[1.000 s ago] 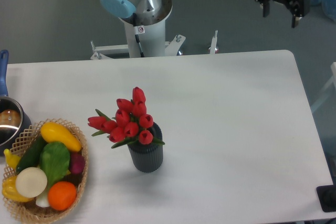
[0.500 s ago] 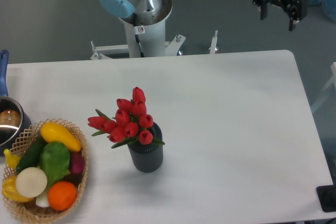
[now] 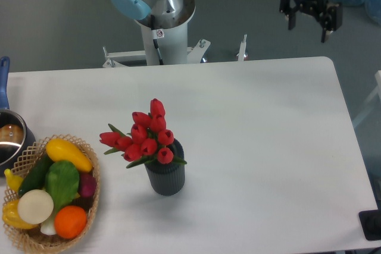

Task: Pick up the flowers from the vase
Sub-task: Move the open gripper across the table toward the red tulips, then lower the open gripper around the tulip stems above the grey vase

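My gripper (image 3: 308, 30) hangs in the air beyond the far edge of the table (image 3: 268, 147), near its far right corner. My two fingers (image 3: 292, 21) point downward and stand apart with a clear gap between them, and they hold nothing.

The flowers (image 3: 146, 136) are well apart from my fingers, far to the left of them and much nearer to the camera. They are red tulip buds with some green leaves, and they stand in the vase (image 3: 165, 175), leaning a little to the left over its rim. The vase is dark grey with ribbed sides, and it stands upright on the white table, directly under the bunch.

Still further to the left from my fingers, at the near left corner of the table, there is a wicker basket (image 3: 90, 203) filled with coloured vegetables. Just behind it, at the left edge, I see a part of a steel pot (image 3: 12, 141) with a blue handle.
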You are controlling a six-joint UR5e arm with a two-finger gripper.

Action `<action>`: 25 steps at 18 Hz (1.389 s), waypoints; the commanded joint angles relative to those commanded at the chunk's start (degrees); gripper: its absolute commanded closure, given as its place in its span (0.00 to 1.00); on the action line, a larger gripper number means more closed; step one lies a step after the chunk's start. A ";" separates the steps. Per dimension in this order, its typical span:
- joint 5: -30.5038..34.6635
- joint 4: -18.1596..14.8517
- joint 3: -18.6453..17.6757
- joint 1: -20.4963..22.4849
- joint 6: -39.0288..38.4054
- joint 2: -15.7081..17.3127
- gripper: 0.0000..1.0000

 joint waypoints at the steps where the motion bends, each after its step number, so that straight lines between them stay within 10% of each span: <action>1: 0.00 0.17 -0.70 -0.44 0.09 -0.35 0.00; 15: -28.89 -0.53 -2.29 -8.08 -5.89 -2.55 0.00; 25: -40.87 0.26 -2.03 -18.37 -8.61 -9.93 0.00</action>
